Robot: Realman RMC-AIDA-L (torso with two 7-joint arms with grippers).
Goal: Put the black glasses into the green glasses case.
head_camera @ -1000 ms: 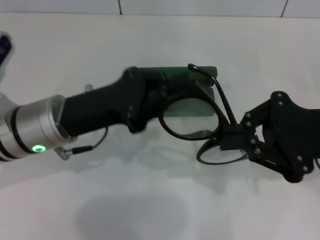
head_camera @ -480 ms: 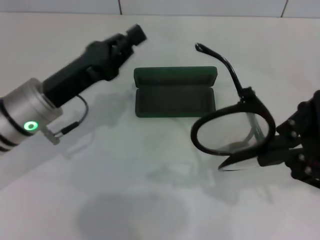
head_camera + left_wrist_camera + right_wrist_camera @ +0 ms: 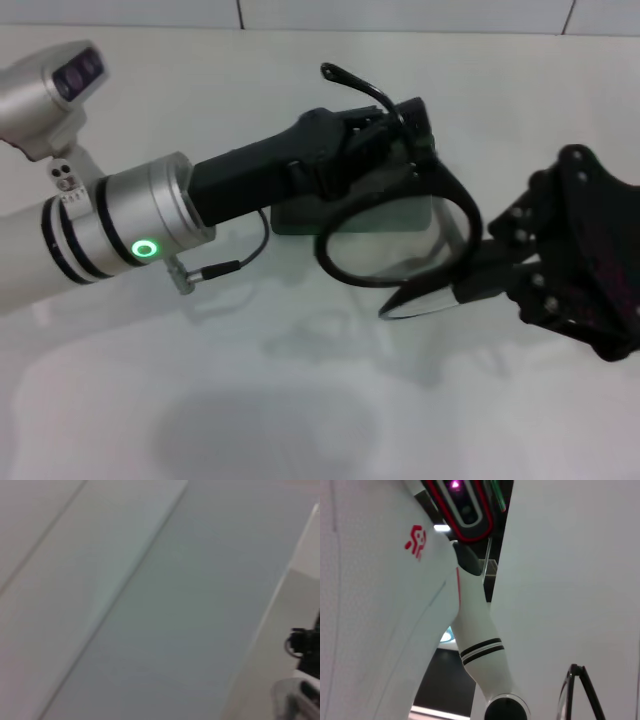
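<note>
The black glasses (image 3: 400,245) hang in the air just in front of the green glasses case (image 3: 292,218). One temple arm sticks up toward the back. My right gripper (image 3: 478,282) is shut on the glasses at their right end. The case lies open on the table, mostly hidden behind my left arm and the glasses. My left gripper (image 3: 405,135) reaches in from the left and sits over the case's back right part, close to the glasses' upper rim. A bit of the glasses frame also shows in the right wrist view (image 3: 576,690).
The white table (image 3: 300,400) spreads in front and to the sides. A tiled wall edge (image 3: 400,15) runs along the back. My left arm's silver forearm (image 3: 120,225) and a loose cable (image 3: 235,262) lie left of the case.
My left arm swung from the back left to over the case. My right gripper carried the glasses left and back, close to the case.
</note>
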